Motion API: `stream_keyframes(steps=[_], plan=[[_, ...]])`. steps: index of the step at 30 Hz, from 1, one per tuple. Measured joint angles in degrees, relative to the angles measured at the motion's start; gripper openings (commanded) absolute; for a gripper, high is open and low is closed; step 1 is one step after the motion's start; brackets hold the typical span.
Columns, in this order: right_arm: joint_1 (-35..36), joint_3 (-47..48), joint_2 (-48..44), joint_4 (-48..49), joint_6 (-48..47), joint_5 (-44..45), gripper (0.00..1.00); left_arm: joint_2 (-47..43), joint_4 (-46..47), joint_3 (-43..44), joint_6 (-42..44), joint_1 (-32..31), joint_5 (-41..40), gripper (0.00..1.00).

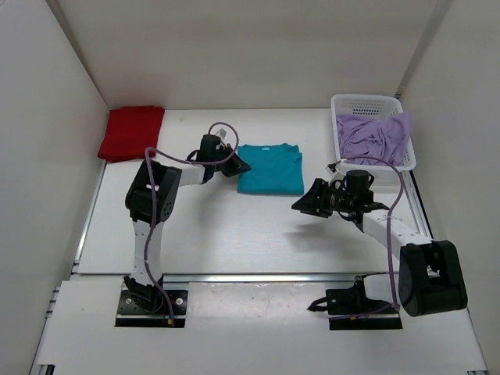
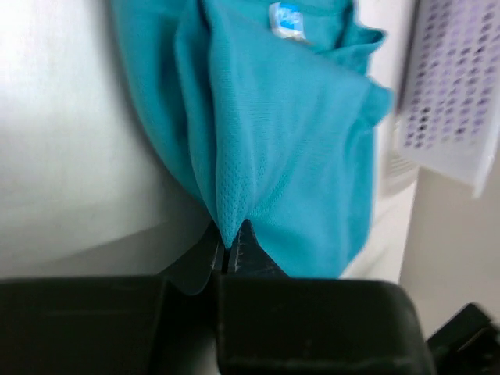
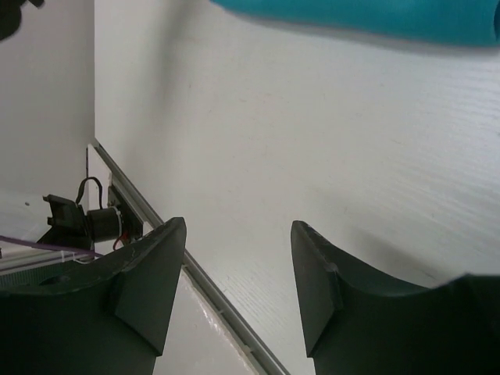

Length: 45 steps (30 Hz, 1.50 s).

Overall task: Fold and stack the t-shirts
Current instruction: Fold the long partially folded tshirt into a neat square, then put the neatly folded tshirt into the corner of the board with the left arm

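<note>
A folded teal-blue t-shirt lies mid-table. My left gripper is shut on its left edge; in the left wrist view a pinch of the teal-blue t-shirt runs into the closed left gripper. A folded red t-shirt rests at the back left corner. The lavender t-shirt is crumpled in the basket. My right gripper hovers open right of and below the teal shirt, and in the right wrist view the right gripper holds nothing, with the teal-blue t-shirt's edge at the top.
A white mesh basket stands at the back right, with the basket's wall showing in the left wrist view. White walls enclose the table on three sides. A metal rail runs along the table's near edge.
</note>
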Motion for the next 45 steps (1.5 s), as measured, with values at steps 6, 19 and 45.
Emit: stream_keyframes(steps=[6, 19, 45], plan=[[-1.36, -1.25, -1.64, 0.07, 0.17, -0.90, 0.54, 0.02, -6.32, 12.46, -0.13, 3.91, 0.48, 0.00], [0.37, -0.15, 2.45, -1.66, -2.51, -3.37, 0.54, -1.81, -8.13, 33.53, -0.92, 34.69, 4.31, 0.17], [7.76, 3.41, 2.93, -5.07, -3.87, 3.32, 0.00, -31.71, 2.47, -21.53, -10.16, 42.47, -8.85, 0.99]])
